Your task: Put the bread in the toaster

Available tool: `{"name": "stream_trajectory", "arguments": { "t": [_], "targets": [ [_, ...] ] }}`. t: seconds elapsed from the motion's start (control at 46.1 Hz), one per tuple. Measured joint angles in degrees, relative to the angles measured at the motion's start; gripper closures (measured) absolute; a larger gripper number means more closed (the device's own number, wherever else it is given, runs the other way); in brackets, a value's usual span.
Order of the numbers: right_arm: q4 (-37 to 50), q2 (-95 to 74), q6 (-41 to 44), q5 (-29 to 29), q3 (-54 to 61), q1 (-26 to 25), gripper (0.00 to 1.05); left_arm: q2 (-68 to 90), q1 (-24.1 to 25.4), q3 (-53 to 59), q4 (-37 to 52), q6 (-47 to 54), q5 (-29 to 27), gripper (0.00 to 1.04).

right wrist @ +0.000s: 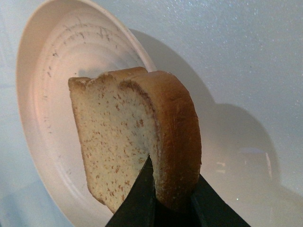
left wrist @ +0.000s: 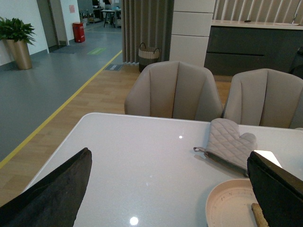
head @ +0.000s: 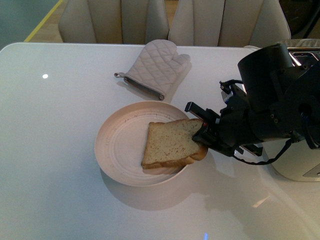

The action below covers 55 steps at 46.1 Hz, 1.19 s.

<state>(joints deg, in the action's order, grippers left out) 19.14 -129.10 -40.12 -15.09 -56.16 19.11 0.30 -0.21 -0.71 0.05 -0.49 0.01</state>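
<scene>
The bread [head: 170,144] is a speckled tan slice with a brown crust. My right gripper [head: 202,136] is shut on its right crust edge and holds it tilted over the pale pink plate [head: 117,135]. In the right wrist view the bread [right wrist: 137,137] stands between the dark fingertips [right wrist: 142,194], gripper [right wrist: 171,201] shut on it, above the plate [right wrist: 52,71]. The white toaster [head: 300,160] stands at the right edge, mostly hidden behind my right arm. My left gripper [left wrist: 170,189] is open and empty above the table, left of the plate [left wrist: 227,203].
A quilted beige oven mitt [head: 155,67] lies behind the plate; it also shows in the left wrist view [left wrist: 229,147]. Two beige chairs [head: 120,20] stand at the table's far edge. The white table [head: 50,150] extends to the left.
</scene>
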Motion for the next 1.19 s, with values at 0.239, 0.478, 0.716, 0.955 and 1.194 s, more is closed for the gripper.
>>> {"name": "stream_trajectory", "arguments": {
  "t": [0.239, 0.478, 0.716, 0.955, 1.194],
  "targets": [
    [0.81, 9.07, -0.61, -1.49, 0.70, -0.52, 1.01, 0.00, 0.00, 0.00, 0.02, 0.00, -0.02, 0.07],
    [-5.88, 20.65, 3.78, -0.44, 0.35, -1.68, 1.01, 0.00, 0.00, 0.00, 0.02, 0.00, 0.00, 0.07],
    [-18.71, 37.16, 21.44, 7.91, -7.82, -8.44, 1.01, 0.00, 0.00, 0.00, 0.00, 0.00, 0.00, 0.07],
    [-28.76, 47.76, 40.19, 14.12, -8.98, -15.76, 1.01, 0.00, 0.00, 0.00, 0.02, 0.00, 0.00, 0.07],
    [-31.23, 49.33, 45.99, 18.32, -3.52, -18.71, 1.01, 0.00, 0.00, 0.00, 0.00, 0.00, 0.00, 0.07]
  ]
}}
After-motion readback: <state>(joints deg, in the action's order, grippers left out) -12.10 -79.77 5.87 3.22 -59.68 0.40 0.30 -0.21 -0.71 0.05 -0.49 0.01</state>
